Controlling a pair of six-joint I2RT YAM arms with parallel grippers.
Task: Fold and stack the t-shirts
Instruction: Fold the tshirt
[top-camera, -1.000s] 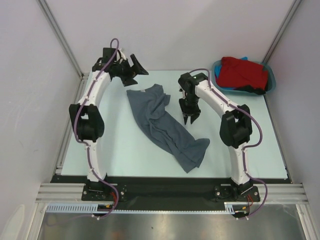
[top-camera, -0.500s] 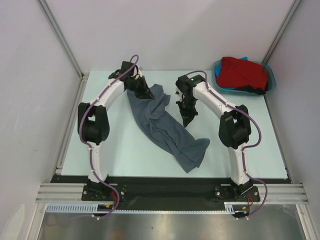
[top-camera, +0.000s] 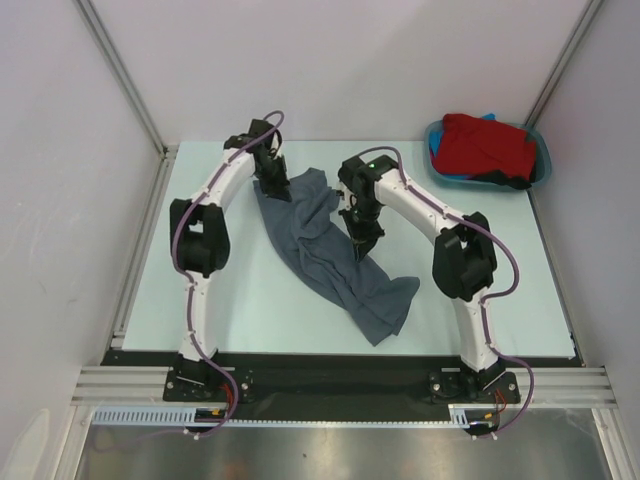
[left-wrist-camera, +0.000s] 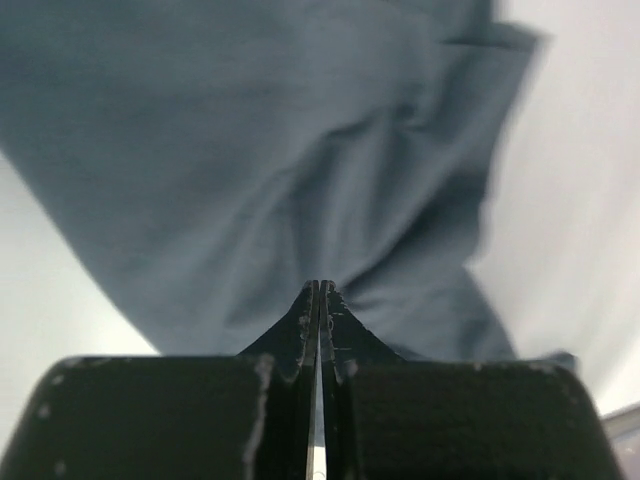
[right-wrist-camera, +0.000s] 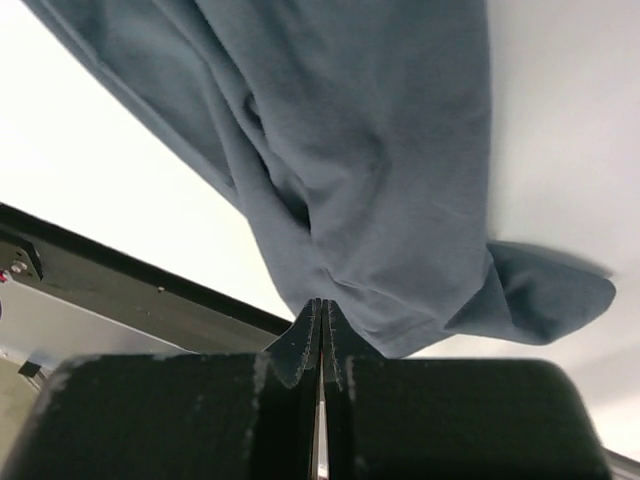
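A dark slate-grey t-shirt (top-camera: 320, 255) lies crumpled on the pale table, running diagonally from back left to front right. My left gripper (top-camera: 276, 193) is shut, its tips above the shirt's back left part; in the left wrist view the closed tips (left-wrist-camera: 319, 287) hover above the grey cloth (left-wrist-camera: 250, 150). My right gripper (top-camera: 360, 250) is shut over the shirt's right edge; the right wrist view shows its tips (right-wrist-camera: 321, 302) together above the cloth (right-wrist-camera: 370, 150). I see no cloth between either pair of jaws. A red t-shirt (top-camera: 485, 145) sits bunched in the tub.
The teal tub (top-camera: 545, 160) stands at the back right corner, with bits of blue and black cloth beside the red shirt. A black rail (top-camera: 330, 375) runs along the table's front edge, also in the right wrist view (right-wrist-camera: 120, 280). White walls close in both sides.
Both grippers have shut. The left arm swung from the back left over the shirt's back left part. The right gripper moved left from beside the shirt over its right edge.
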